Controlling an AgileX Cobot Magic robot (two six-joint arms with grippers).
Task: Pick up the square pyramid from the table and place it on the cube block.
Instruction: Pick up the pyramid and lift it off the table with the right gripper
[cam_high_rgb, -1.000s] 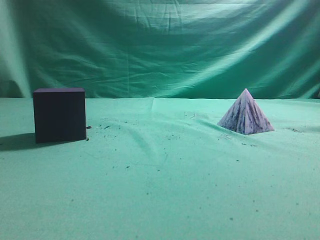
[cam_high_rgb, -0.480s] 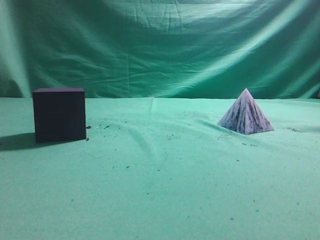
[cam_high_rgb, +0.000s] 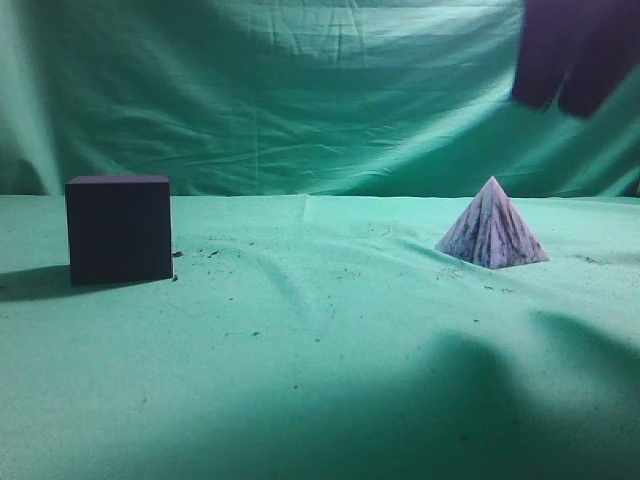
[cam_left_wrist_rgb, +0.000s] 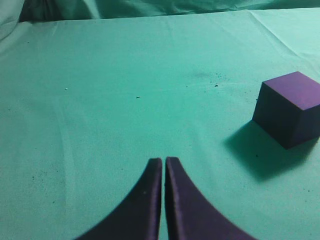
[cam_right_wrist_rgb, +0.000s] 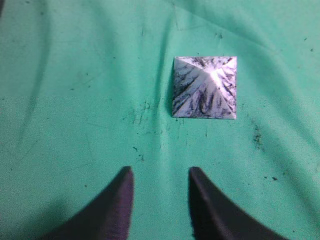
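Observation:
The square pyramid (cam_high_rgb: 492, 228), white-lilac with dark streaks, stands upright on the table (cam_high_rgb: 320, 340) at the right. It also shows from above in the right wrist view (cam_right_wrist_rgb: 205, 87). The cube block (cam_high_rgb: 119, 229), dark purple-black, stands at the left and shows in the left wrist view (cam_left_wrist_rgb: 290, 107). My right gripper (cam_high_rgb: 568, 95) hangs high above the pyramid at the top right; its jaws (cam_right_wrist_rgb: 160, 172) are open and empty, short of the pyramid. My left gripper (cam_left_wrist_rgb: 163, 161) is shut and empty over bare cloth, left of the cube.
A wrinkled green cloth backdrop (cam_high_rgb: 300, 100) hangs behind the table. Dark specks (cam_high_rgb: 210, 252) lie on the cloth between cube and pyramid. The right arm casts a broad shadow (cam_high_rgb: 470, 400) on the front right of the table.
My right gripper has come into the exterior view at the top right, above the pyramid, and its shadow now falls on the front right cloth. Cube and pyramid have not moved.

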